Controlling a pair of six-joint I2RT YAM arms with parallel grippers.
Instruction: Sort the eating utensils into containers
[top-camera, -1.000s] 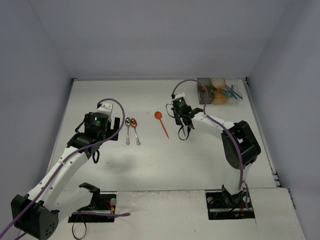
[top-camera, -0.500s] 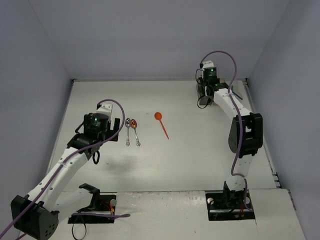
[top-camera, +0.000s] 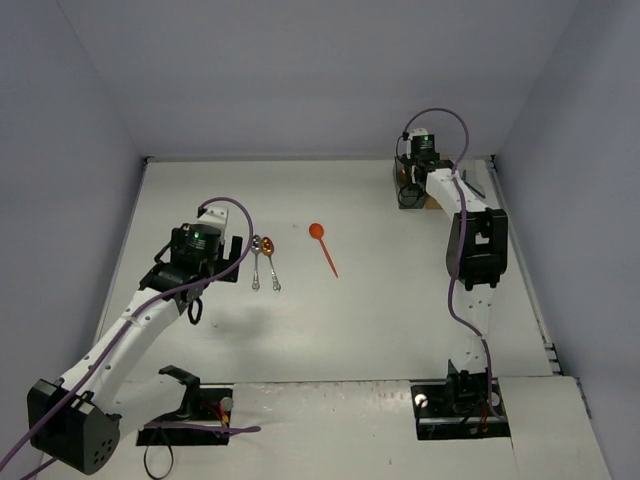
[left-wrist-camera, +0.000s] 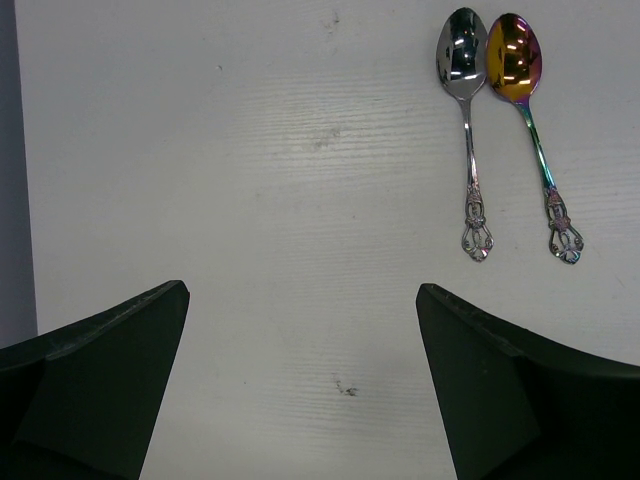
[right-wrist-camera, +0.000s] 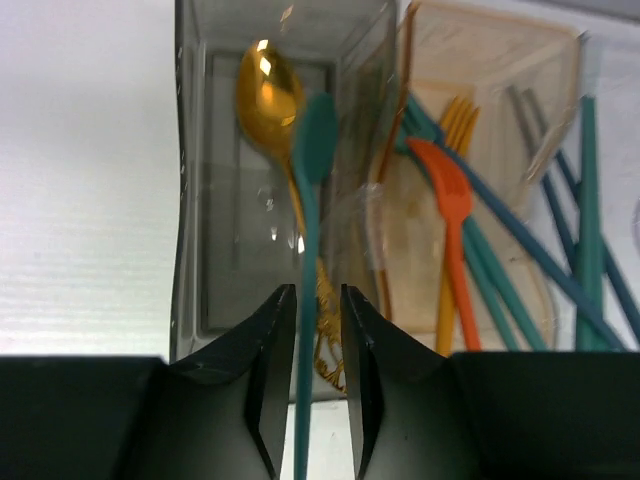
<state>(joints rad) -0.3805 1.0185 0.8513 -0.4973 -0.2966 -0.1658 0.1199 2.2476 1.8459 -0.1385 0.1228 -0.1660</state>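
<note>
In the right wrist view my right gripper (right-wrist-camera: 318, 300) hangs over the dark grey container (right-wrist-camera: 200, 250). Its jaws stand slightly apart around a teal spoon's (right-wrist-camera: 314, 135) handle, with a gap showing beside it. The spoon's bowl lies over a gold spoon (right-wrist-camera: 268, 90) in that bin. My left gripper (left-wrist-camera: 303, 300) is wide open over bare table, with a silver spoon (left-wrist-camera: 466, 130) and a rainbow-gold spoon (left-wrist-camera: 530, 130) ahead to its right. An orange spoon (top-camera: 324, 246) lies mid-table.
The orange-tan container (right-wrist-camera: 500, 60) holds an orange fork (right-wrist-camera: 452, 190), a yellow fork (right-wrist-camera: 458, 120) and teal chopsticks (right-wrist-camera: 590, 200). The bins (top-camera: 440, 195) sit at the table's far right corner, close to the walls.
My right arm swung from the table's middle to the bins at the back right, and its jaws have parted a little. The left arm barely shifted, its jaws now fully open.
</note>
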